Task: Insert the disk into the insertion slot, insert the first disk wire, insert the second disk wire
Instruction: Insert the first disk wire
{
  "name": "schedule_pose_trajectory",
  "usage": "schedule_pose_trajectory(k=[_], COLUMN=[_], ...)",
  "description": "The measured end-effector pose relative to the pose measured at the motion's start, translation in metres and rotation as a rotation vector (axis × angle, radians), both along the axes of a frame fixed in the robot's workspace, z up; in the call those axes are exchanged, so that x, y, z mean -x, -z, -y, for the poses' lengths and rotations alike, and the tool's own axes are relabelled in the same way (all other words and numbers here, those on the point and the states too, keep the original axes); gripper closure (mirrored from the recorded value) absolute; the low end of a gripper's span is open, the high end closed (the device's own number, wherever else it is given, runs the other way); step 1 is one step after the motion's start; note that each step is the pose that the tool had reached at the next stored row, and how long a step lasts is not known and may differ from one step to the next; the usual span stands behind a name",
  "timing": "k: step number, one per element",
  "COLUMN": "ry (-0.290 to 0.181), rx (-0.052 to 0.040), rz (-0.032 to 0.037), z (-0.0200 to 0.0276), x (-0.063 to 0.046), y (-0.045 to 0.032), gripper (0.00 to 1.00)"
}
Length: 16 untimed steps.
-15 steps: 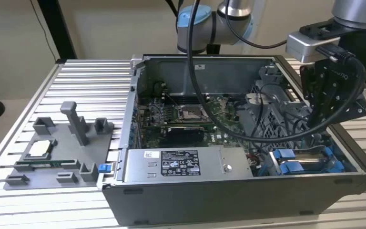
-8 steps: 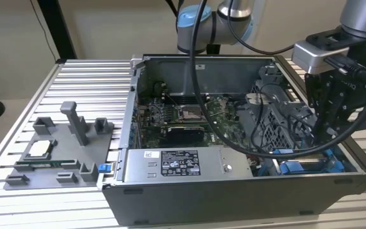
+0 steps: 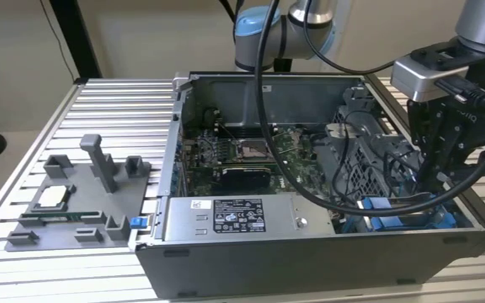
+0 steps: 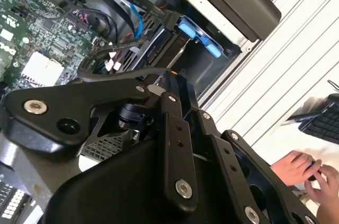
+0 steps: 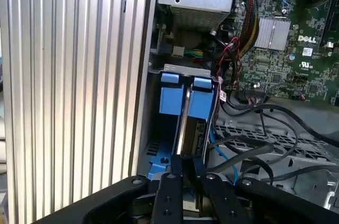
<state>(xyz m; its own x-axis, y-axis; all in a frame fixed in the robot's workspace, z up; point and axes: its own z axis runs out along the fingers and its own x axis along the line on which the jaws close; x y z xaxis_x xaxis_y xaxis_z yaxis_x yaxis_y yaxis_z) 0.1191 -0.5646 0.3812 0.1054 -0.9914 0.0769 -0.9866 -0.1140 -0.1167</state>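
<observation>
While the arm hangs over the right of the exterior view, the gripper (image 3: 428, 188) sits low inside the open PC case (image 3: 310, 265), lower right of frame. In the first wrist view the gripper (image 5: 186, 163) is narrow, w/ its fingers (image 5: 174, 173) pinching the end of a black disk cable near the disk's near end. The disk stands on edge in its blue frame, inside the insertion slot (image 5: 181, 68), the grey sheet-metal bay just beside the case wall; can't tell how deep it sits. In the exterior view the disk (image 3: 376, 204) shows blue just below the gripper, w/ black cables (image 3: 369, 161) looping over it. The motherboard (image 3: 242, 158) is at frame centre and the PSU (image 3: 234, 218) at lower centre. A grey fixture tray (image 3: 74, 202) sits on the ribbed table (image 3: 116, 107), left of frame. In the second wrist view a person's hand (image 4: 296, 168) is near a keyboard (image 4: 323, 121).
</observation>
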Motion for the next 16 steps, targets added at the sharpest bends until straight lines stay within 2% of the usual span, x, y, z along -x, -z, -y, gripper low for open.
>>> schedule_pose_trajectory(k=[2,3,5,7,8,9,13,15,16], ry=[0.0,0.0,0.0,0.0,0.0,0.001,0.003,0.004,0.004], rx=[-0.0006,-0.0077,-0.033,-0.0521,-0.0574,-0.0589,-0.0597,-0.061,-0.0624], rz=[0.0,-0.0011,-0.0106,-0.0252,-0.036,-0.0507,-0.1221,-0.1543,-0.1682], z=[0.0001,0.0002,0.0001,0.0003,0.0005,0.0008,0.0016,0.002,0.0022], x=[-0.0001,-0.0001,-0.0001,-0.0001,-0.0002,-0.0005,-0.0029,-0.0048,-0.0062], y=[-0.0001,0.0,0.0,0.0,0.0,0.0,0.0,0.0001,0.0002], gripper=[1.0,1.0,1.0,1.0,1.0,1.0,1.0,1.0,1.0])
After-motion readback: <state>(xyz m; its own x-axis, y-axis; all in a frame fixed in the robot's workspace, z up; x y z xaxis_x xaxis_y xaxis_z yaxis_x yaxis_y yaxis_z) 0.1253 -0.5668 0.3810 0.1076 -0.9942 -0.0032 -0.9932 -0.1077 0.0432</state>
